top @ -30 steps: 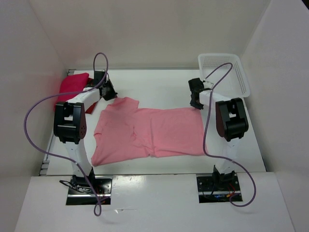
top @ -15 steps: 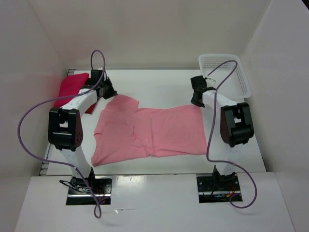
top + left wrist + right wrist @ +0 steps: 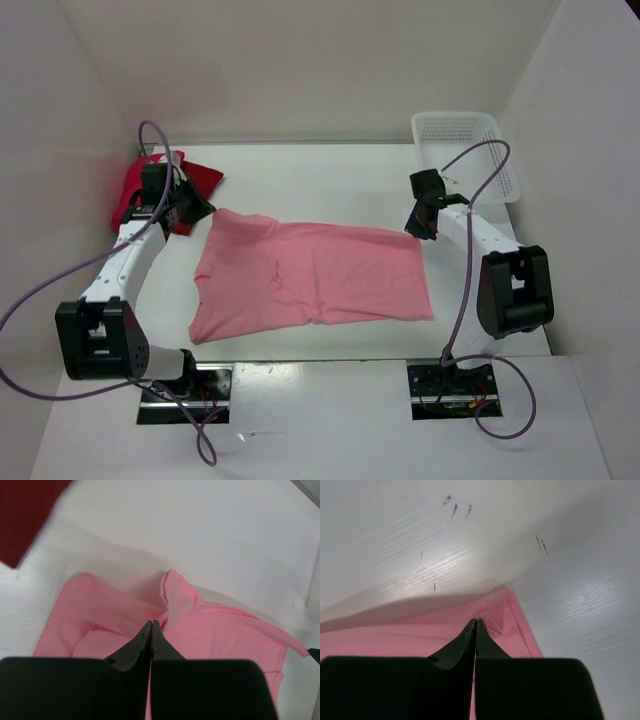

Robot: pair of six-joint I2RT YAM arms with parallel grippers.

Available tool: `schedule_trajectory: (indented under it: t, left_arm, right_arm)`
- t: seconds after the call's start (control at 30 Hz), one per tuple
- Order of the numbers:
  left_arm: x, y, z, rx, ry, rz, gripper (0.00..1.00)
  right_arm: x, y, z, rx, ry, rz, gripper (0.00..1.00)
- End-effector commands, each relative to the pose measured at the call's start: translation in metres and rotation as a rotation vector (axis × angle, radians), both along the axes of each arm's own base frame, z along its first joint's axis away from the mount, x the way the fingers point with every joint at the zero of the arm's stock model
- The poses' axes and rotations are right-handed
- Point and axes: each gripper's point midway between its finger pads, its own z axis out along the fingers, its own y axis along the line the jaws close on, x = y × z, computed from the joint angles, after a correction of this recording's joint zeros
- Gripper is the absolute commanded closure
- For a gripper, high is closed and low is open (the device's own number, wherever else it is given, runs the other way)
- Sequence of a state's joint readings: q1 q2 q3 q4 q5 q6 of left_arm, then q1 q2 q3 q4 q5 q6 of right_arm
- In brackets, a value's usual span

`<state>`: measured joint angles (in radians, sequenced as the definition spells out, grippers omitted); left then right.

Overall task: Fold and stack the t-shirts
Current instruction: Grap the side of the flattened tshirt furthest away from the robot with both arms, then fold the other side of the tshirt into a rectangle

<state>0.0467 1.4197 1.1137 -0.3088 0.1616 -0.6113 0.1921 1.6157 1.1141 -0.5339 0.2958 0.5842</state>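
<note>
The light salmon pink t-shirt (image 3: 320,275) lies spread across the middle of the table. My left gripper (image 3: 203,210) is shut on its far left corner, where the cloth bunches at the tips (image 3: 151,623). My right gripper (image 3: 419,226) is shut on its far right corner, a small fold at the tips (image 3: 475,621). The far edge is stretched between them. The dark red t-shirt (image 3: 204,178) and the bright magenta-pink t-shirt (image 3: 131,190) lie at the far left, partly behind my left arm. The dark red one also shows in the left wrist view (image 3: 25,515).
A white mesh basket (image 3: 466,150) stands at the far right corner. White walls close in the table on the left, back and right. The arm cables loop above both arms.
Both grippers have moved outward and nearer, the left to the left and the right to the right. The salmon shirt's far edge is now pulled straight and flatter between them.
</note>
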Motion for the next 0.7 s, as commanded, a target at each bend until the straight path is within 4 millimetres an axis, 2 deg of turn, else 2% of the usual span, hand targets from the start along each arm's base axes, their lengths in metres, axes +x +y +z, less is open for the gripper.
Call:
schedule_trajectory:
  t: [0.0, 0.07, 0.13, 0.17, 0.2, 0.37, 0.47, 0.57, 0.67]
  left_arm:
    - [-0.037, -0.003, 0.011, -0.026, 0.007, -0.011, 1.00]
    - [-0.058, 0.005, 0.005, -0.019, 0.031, 0.007, 1.00]
    - [-0.073, 0.003, 0.001, -0.020, 0.050, -0.005, 1.00]
    - [-0.080, 0.000, 0.004, -0.026, 0.041, -0.013, 1.00]
    - [-0.088, 0.000, -0.004, -0.028, 0.062, -0.013, 1.00]
    - [-0.117, 0.000, -0.014, -0.017, 0.128, -0.009, 1.00]
    - [-0.128, -0.005, -0.009, -0.037, 0.163, -0.027, 1.00]
    - [-0.152, -0.013, -0.019, -0.066, 0.246, -0.058, 1.00]
    - [-0.176, -0.024, -0.039, -0.123, 0.348, -0.093, 1.00]
  right_arm:
    - [-0.024, -0.012, 0.013, 0.031, 0.021, 0.013, 1.00]
    - [-0.032, -0.022, 0.010, 0.047, 0.033, 0.000, 1.00]
    - [-0.035, -0.022, 0.016, 0.077, 0.016, 0.010, 1.00]
    - [-0.038, -0.029, 0.012, 0.084, 0.032, 0.006, 1.00]
    - [-0.044, -0.030, 0.011, 0.092, 0.041, 0.016, 1.00]
    - [-0.048, -0.027, 0.015, 0.108, 0.036, 0.025, 1.00]
    - [-0.049, -0.023, 0.008, 0.124, 0.059, 0.034, 1.00]
    - [-0.054, -0.023, 0.004, 0.123, 0.088, 0.033, 1.00]
    - [-0.054, -0.025, 0.003, 0.131, 0.098, 0.027, 1.00]
